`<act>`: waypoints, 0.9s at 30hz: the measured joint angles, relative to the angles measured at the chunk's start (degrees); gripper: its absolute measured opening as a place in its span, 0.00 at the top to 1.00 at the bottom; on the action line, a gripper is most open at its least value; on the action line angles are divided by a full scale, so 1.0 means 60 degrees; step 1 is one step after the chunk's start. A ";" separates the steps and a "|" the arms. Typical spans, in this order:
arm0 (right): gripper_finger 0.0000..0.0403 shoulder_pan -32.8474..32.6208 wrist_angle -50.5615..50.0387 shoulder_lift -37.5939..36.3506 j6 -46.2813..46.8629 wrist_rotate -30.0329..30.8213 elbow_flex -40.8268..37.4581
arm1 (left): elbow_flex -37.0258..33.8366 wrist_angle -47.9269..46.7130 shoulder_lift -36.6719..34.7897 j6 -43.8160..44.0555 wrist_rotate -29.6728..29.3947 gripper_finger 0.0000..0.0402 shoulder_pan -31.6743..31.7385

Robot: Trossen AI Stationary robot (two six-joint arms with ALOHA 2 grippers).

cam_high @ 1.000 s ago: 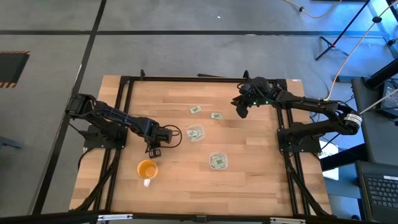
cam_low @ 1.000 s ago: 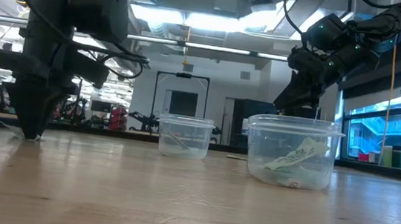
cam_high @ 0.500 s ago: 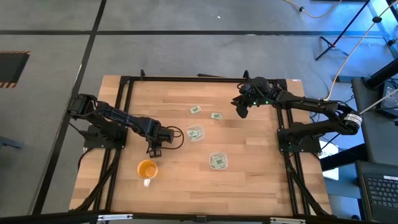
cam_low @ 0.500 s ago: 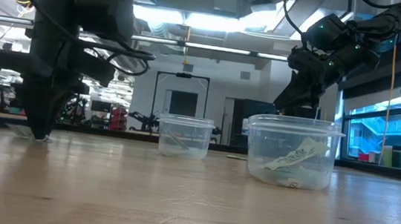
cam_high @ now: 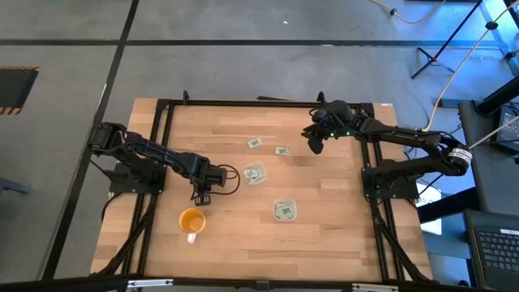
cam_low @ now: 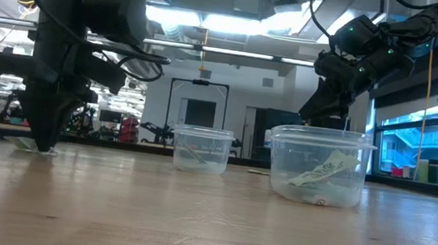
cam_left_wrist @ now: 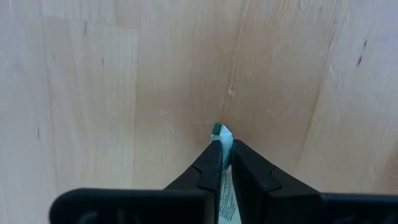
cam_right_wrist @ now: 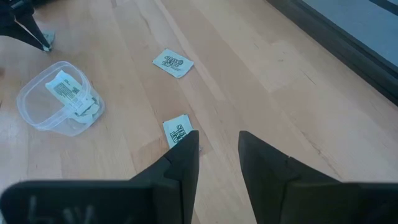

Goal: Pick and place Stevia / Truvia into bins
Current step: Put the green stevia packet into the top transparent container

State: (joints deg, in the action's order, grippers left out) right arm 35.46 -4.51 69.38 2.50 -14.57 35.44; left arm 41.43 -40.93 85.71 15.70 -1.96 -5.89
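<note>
Two clear cups stand mid-table: one (cam_high: 255, 173) holds packets, and the nearer one (cam_high: 284, 210) holds more, seen side-on in the low view (cam_low: 319, 175). Two pale green and white packets (cam_high: 255, 143) (cam_high: 281, 151) lie flat on the wood beyond the cups. My left gripper (cam_high: 201, 197) points down at the table, left of the cups, shut on another packet (cam_left_wrist: 219, 130). My right gripper (cam_high: 313, 146) hangs open, raised above the table's far right part, with a loose packet (cam_right_wrist: 178, 132) on the table to the left of its fingers (cam_right_wrist: 186, 155). My left gripper pinches a packet between its two fingers (cam_left_wrist: 211, 162), coming from above and pointing down. The packet stands on edge in the hold; its green end (cam_left_wrist: 220, 129) sticks out past the fingertips. That end is down at the table surface (cam_low: 25, 144).
An orange cup with a handle (cam_high: 191, 221) stands near the left gripper, toward the near edge. Black frame rails (cam_high: 243, 102) run along the table's far edge and sides. Bare wood lies between the cups and the near edge.
My left gripper has shifted a little toward the table's right while staying low at the table top. My right arm has kept still.
</note>
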 joint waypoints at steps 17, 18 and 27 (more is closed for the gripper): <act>0.71 -0.0002 0.0019 -0.0002 0.0000 0.0000 0.0000 | 0.0177 -0.0087 -0.0010 0.0000 0.0205 0.94 0.0592; 0.71 -0.0001 0.0046 -0.0004 0.0002 0.0000 -0.0002 | 0.0309 -0.0075 -0.0008 -0.0001 0.0351 0.94 0.0668; 0.71 -0.0003 0.0076 -0.0004 0.0000 -0.0002 0.0000 | 0.2047 -0.0018 -0.0011 -0.1333 0.0479 0.94 0.0995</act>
State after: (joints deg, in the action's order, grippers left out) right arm 35.45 -4.05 69.36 2.50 -14.58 35.44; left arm 53.71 -41.03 85.65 7.70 0.92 0.08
